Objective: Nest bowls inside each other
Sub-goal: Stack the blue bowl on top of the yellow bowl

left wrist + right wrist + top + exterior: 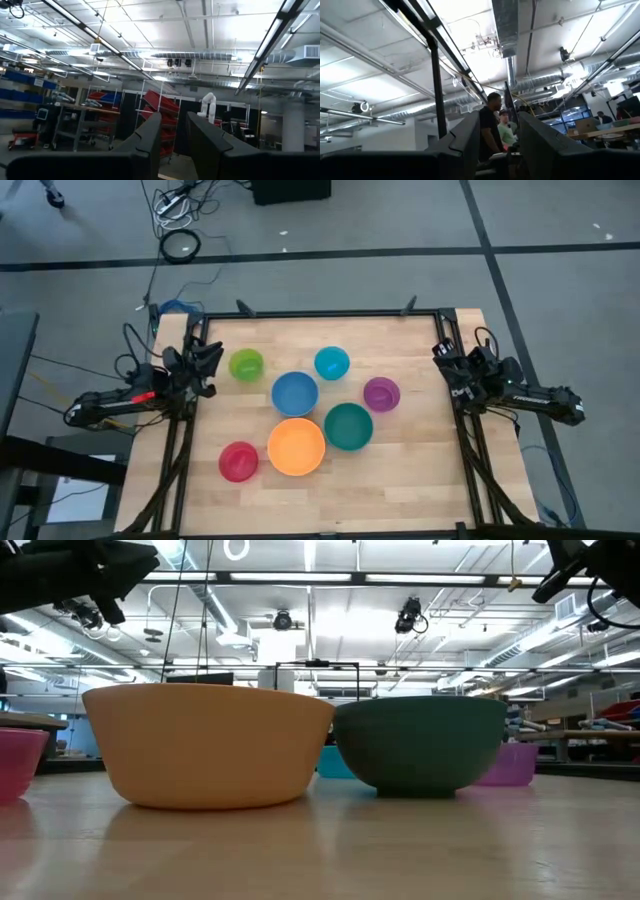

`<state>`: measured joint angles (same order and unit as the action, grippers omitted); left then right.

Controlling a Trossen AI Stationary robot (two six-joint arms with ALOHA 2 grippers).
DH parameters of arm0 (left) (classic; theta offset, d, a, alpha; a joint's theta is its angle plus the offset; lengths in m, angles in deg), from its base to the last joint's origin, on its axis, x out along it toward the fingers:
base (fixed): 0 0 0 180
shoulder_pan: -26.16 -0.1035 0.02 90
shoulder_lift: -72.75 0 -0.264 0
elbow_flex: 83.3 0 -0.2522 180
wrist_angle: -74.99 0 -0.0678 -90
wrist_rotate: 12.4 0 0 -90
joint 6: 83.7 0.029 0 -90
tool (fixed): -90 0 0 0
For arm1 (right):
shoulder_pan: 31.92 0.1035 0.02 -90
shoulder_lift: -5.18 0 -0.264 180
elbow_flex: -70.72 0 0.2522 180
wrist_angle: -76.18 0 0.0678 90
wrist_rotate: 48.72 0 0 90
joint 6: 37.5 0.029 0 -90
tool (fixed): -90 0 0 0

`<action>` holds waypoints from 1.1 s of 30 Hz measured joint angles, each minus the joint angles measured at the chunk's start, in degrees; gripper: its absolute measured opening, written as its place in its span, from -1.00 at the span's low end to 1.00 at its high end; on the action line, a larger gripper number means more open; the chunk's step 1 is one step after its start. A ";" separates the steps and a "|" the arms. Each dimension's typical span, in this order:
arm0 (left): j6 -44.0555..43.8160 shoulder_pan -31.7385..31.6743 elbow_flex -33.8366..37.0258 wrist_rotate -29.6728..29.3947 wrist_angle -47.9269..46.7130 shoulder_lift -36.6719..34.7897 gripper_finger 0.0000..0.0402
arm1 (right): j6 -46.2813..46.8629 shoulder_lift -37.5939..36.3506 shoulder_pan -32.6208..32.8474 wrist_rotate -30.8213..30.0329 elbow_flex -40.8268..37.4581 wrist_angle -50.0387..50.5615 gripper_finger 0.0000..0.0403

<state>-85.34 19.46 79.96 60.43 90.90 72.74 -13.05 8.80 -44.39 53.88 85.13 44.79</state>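
Seven bowls stand upright and apart on the wooden table (420, 480): lime green (245, 364), cyan (331, 362), blue (294, 393), purple (381, 393), teal green (348, 426), orange (296, 446) and red-pink (238, 461). The low view shows the orange bowl (210, 745) and the teal green bowl (420, 745) nearest. My left gripper (208, 362) is at the table's left edge, raised and tipped upward, open with nothing between its fingers (174, 122). My right gripper (444, 362) is at the right edge, likewise raised, open and holding nothing (499, 122).
A black frame (320, 312) runs along the table's far edge and both sides. Cables lie on the floor (180, 245) behind the table. Three people (495, 127) show far off in the right wrist view. Bare wood lies near the front edge.
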 joint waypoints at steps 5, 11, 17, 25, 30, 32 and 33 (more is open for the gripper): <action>1.46 0.00 -0.15 -0.03 0.47 0.00 -0.51 | 0.57 0.00 0.02 -0.45 0.00 0.04 -0.37; 2.96 0.00 -5.77 -2.00 -9.19 1.08 -0.51 | -3.42 0.47 0.02 -4.68 1.34 1.26 -0.37; 4.64 0.00 -16.92 -5.35 -23.42 9.57 -0.51 | -11.62 7.35 0.02 -14.99 10.46 19.48 -0.37; 9.39 0.06 -36.35 -3.00 -47.15 32.02 -0.51 | -9.27 33.19 1.92 -26.24 29.38 30.05 -0.38; 13.90 1.46 -47.55 4.85 -63.95 45.17 -0.51 | -11.45 50.37 6.45 -28.76 44.75 37.63 -0.42; 13.24 2.49 -50.97 4.85 -70.72 49.88 -0.51 | -13.47 57.09 8.80 -29.12 52.17 46.08 -0.45; 12.26 3.07 -52.23 4.88 -73.36 51.86 -0.51 | -14.13 60.36 10.05 -29.64 55.84 50.34 -0.46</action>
<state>-73.08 22.53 27.73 65.31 17.54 124.60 -27.18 69.16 -34.34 24.23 140.97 95.12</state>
